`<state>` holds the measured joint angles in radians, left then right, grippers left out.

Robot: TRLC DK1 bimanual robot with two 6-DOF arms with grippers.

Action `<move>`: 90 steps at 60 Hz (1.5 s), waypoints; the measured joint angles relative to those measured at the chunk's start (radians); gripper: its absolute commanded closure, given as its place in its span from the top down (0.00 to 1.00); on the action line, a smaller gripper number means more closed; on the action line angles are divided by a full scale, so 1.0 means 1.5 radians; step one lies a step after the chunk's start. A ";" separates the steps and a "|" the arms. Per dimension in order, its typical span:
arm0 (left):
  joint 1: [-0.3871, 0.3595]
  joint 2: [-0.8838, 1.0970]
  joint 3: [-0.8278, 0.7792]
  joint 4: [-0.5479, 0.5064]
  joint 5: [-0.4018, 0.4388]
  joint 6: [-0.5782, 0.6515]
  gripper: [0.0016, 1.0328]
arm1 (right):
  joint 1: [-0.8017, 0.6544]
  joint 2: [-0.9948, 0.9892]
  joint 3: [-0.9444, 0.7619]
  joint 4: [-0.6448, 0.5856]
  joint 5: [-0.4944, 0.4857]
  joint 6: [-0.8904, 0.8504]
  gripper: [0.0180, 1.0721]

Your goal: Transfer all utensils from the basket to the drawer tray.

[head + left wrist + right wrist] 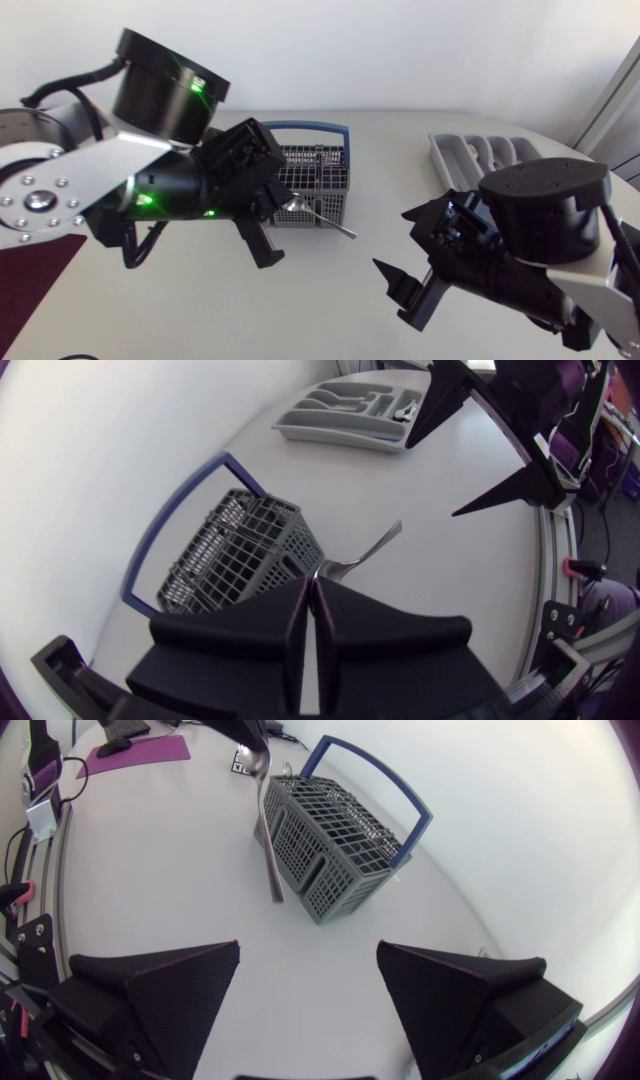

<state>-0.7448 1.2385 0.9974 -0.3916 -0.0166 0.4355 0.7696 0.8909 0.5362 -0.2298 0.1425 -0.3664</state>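
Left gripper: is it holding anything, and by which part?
Left gripper holds a spoon, pinched at its bowl end; the handle sticks out free.

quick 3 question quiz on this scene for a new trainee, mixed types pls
1. True or false: the right gripper is shut on a utensil.
2. Where is the silver metal spoon? A) clamped in the left gripper, by the grey mesh basket with a blue handle; B) lying in the tray; C) flat on the table.
3. Fill in: the grey plastic drawer tray lies nearer the ___ gripper.

Key: 1 false, its fingers stand open and empty; 2 A; 3 right.
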 measured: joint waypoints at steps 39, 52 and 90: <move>-0.010 0.113 0.078 -0.033 0.075 -0.164 0.03 | 0.114 0.158 -0.042 0.290 0.151 -0.084 0.62; -0.006 0.125 0.080 -0.038 0.086 -0.168 0.03 | 0.123 0.228 -0.042 0.365 0.184 -0.137 0.44; 0.016 0.140 0.081 -0.043 0.116 -0.168 0.03 | 0.131 0.313 -0.005 0.406 0.211 -0.174 0.15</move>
<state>-0.7204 1.4479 1.1194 -0.4564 0.1574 0.1829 0.9665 1.3605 0.5289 0.3786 0.4587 -0.6281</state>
